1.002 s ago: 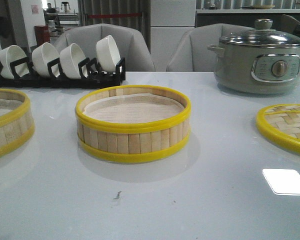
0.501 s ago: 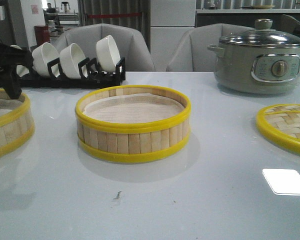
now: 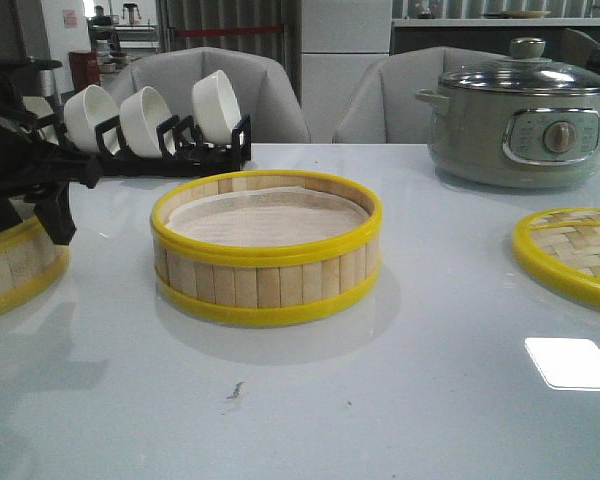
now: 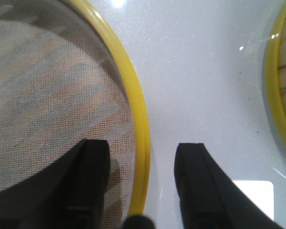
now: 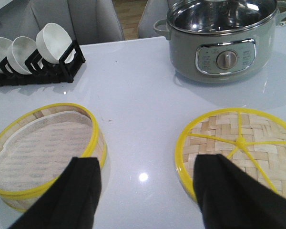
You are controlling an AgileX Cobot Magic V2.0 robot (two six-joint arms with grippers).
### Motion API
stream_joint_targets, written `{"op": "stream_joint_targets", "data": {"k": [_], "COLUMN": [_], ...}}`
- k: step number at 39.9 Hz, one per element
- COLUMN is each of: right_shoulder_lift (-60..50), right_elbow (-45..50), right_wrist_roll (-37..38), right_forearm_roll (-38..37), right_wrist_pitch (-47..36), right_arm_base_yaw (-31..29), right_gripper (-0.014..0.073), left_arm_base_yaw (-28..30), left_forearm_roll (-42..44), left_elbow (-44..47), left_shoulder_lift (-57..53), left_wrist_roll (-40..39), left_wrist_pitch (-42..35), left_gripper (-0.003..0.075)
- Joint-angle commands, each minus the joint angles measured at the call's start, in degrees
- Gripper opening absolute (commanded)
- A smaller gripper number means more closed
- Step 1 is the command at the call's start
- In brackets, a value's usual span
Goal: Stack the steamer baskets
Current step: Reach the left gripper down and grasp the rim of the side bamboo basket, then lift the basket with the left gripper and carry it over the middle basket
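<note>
**A:** Left wrist view first: where is your left hand [image 4: 140, 183]?

**Me:** Open, holding nothing, fingers astride the yellow rim of the left basket [image 4: 62, 95]. One finger [image 4: 93, 176] is over the liner inside, the other [image 4: 195, 181] over bare worktop [image 4: 200, 71] outside. To do this well I'd sink until both pads flank the wall, then close squarely on the slats and lift level, so the liner stays put.

**A:** And the target?

**Me:** The middle basket [image 3: 267, 248] sits in front of the bowl rack [image 3: 145, 150], apart from the left basket. I'd carry the left one over it and seat rim on rim.

**A:** Your right hand [image 5: 150, 191]?

**Me:** Open and empty, hovering between the middle basket and the lid [image 5: 238, 148], nearer me than the pot [image 5: 219, 43].

**A:** What can't you see?

**Me:** In the front view my arm [image 3: 30, 165] covers much of the left basket, which the frame also cuts off. I can't tell how far above the rim my fingertips are.
</note>
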Motion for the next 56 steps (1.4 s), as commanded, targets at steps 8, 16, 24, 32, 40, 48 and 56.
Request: {"op": "stream_joint_targets", "data": {"k": [8, 16, 24, 32, 40, 48, 56], "right_shoulder_lift": [0.22, 0.22, 0.22, 0.22, 0.22, 0.22, 0.22], "right_elbow": [-2.41, -2.41, -2.41, -2.41, -2.41, -2.41, -2.41], "right_wrist_roll": [-0.59, -0.59, -0.59, -0.59, -0.59, -0.59, -0.59], "right_forearm_roll": [-0.17, -0.17, -0.17, -0.17, -0.17, -0.17, -0.17], "right_wrist_pitch": [-4.38, -4.38, -4.38, -4.38, -4.38, -4.38, -4.38], "right_arm_base_yaw": [0.04, 0.04, 0.04, 0.04, 0.04, 0.04, 0.04], "right_gripper": [0.0518, 0.0518, 0.0518, 0.0518, 0.0518, 0.0518, 0.0518], "left_arm_base_yaw": [-0.27, -1.2, -6.07, -14.01, -22.41, -28.54, -32.04], "left_forearm_roll": [0.14, 0.42, 0.81, 1.63, 1.72, 1.72, 1.72], "left_elbow": [-1.83, -5.08, -15.46, -25.28, -31.04, -33.35, -35.12], "left_shoulder_lift": [-0.9, -1.26, -1.68, -1.68, -1.18, 1.46, 4.76], "left_wrist_roll": [-0.27, 1.14, 1.24, 1.36, 1.97, 2.71, 2.84], "left_wrist_pitch": [-2.35, 1.05, 7.74, 9.5, 9.5, 9.28, 8.39], "left_gripper": [0.0339, 0.0114, 0.0094, 0.0094, 0.0094, 0.0094, 0.0094]}}
